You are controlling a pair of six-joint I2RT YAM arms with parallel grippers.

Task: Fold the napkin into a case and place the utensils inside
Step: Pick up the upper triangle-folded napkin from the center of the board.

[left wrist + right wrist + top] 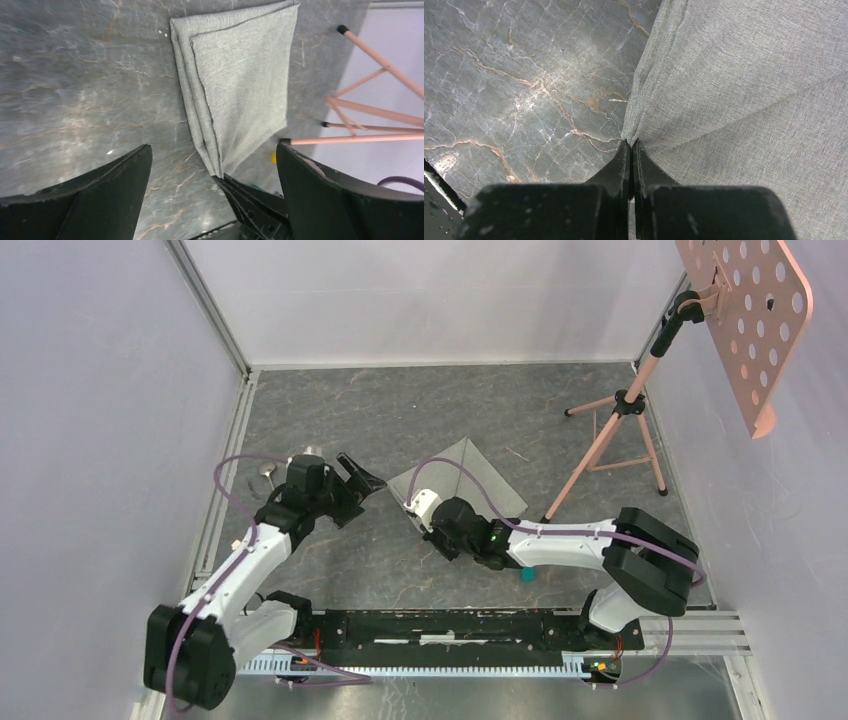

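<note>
- Grey-green napkin (749, 100) is pinched at its edge by the right gripper (630, 145); that shallow bite could be lost mid-fold.
- Nothing is held by the left gripper (364, 472), spread wide.

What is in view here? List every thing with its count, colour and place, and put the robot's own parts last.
Napkin: one, grey-green, folded, middle of the table.
Spoon: one, silver, left of the left arm's wrist.
Teal cube: one, teal, by the right arm on the near side.
Yellow cube: one, yellow, near the napkin's near corner.
Stand: one, pink tripod with a perforated plate, far right.
Table: one, grey marbled, under everything.
Left gripper: one, black, open, left of the napkin, apart from it.
Right gripper: one, black, shut on the napkin's corner.
</note>
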